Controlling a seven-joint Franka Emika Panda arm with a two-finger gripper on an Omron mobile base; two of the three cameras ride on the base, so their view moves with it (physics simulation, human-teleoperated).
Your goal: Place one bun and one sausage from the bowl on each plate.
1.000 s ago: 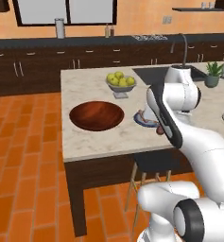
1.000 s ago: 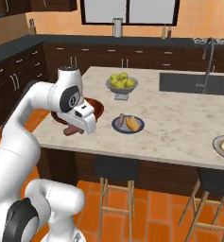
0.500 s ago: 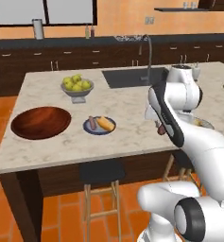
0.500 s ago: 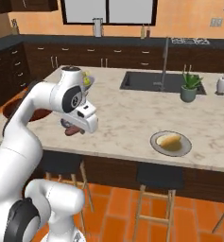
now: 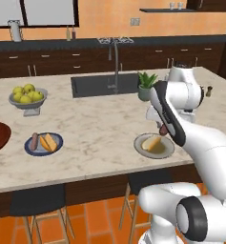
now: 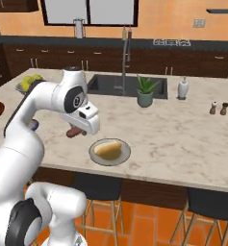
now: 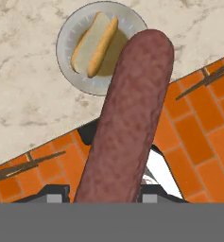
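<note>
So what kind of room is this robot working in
A home-style kitchen, rendered rather than real. A marble-topped island holds a built-in sink with a tall faucet, dark cabinets line the back wall, and bar stools stand at the island.

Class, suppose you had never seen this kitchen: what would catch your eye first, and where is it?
The white arm's gripper holds a reddish-brown sausage above the counter's front edge. Just beyond it sits a greyish-olive plate with a bun. Far to its left, the blue-grey plate already has both.

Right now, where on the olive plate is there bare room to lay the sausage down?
The olive plate has the bun across its middle; a bare strip lies between bun and rim on either side. The sausage in the hand hangs off the counter edge.
</note>
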